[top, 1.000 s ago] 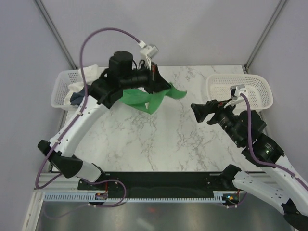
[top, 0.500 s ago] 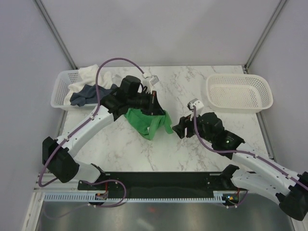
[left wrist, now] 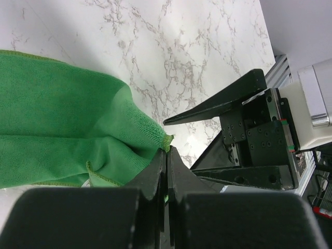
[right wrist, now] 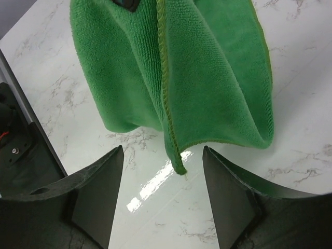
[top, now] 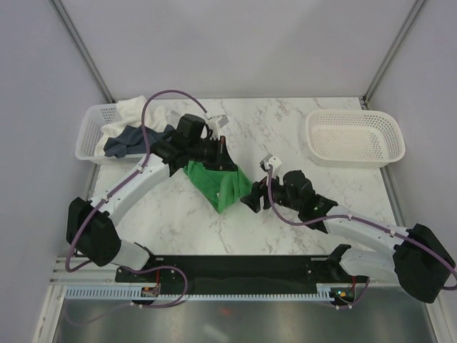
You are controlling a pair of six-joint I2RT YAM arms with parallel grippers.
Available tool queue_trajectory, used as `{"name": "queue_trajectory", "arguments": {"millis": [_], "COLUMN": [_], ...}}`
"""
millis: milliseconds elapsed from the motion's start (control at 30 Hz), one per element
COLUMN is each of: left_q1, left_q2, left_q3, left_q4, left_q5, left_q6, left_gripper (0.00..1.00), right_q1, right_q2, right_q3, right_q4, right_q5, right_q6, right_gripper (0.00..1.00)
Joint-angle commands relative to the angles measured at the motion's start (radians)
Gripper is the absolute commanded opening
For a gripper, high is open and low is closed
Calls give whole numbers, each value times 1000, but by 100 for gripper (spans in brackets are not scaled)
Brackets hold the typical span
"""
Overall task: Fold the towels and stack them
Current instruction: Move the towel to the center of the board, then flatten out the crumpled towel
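The small green towel (top: 218,182) hangs bunched over the middle of the marble table, its lower part resting on the surface. My left gripper (top: 222,153) is shut on the towel's upper corner; in the left wrist view that corner (left wrist: 165,139) is pinched at the fingertips (left wrist: 167,151) and the green towel (left wrist: 62,129) spreads to the left. My right gripper (top: 250,201) is open just right of the towel. A hanging hemmed corner of the green towel (right wrist: 176,161) dangles between the right gripper's (right wrist: 162,150) spread fingers, touching neither. The navy towel (top: 132,139) and cream towel (top: 132,111) lie in the left basket.
A white mesh basket (top: 87,139) holding the two other towels stands at the back left. A second white mesh basket (top: 355,136) stands at the back right with nothing in it. The black rail of the arm bases (top: 235,268) runs along the near edge.
The left arm has brought the green towel down and nearer, from spread in the air to bunched on the table. The right arm has swung left up to the towel's hanging corner.
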Motion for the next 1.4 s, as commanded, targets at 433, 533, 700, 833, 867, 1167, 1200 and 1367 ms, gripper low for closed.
{"name": "queue_trajectory", "arguments": {"millis": [433,533,700,833,867,1167,1200,1367], "left_q1": [9,13,26,25,22,-1,-7,-23], "left_q2": [47,36,-44,-65,-70,-116,-110,-44], "left_q3": [-1,-3,-46,-177,-205,-432,-455,-486], "left_q4": [44,32,-34,-33,-21,219,236,398], "left_q5": [69,14,-182,-209,-206,-108,-103,-48], "left_q6": [13,13,56,29,9,-94,-100,-120], "left_gripper": [42,56,64,63,61,60,60,58], "right_q1": [5,5,2,5,5,5,5,5], "right_q2": [-76,-237,-334,-343,-334,-384,-400,-454], "right_q3": [39,50,127,160,165,29,19,4], "right_q4": [-141,-367,-743,-889,-913,-900,-891,-861], "right_q5": [318,465,526,611,630,733,727,704], "right_q6": [16,125,224,448,481,684,678,640], "right_gripper": [0,0,0,0,0,0,0,0]}}
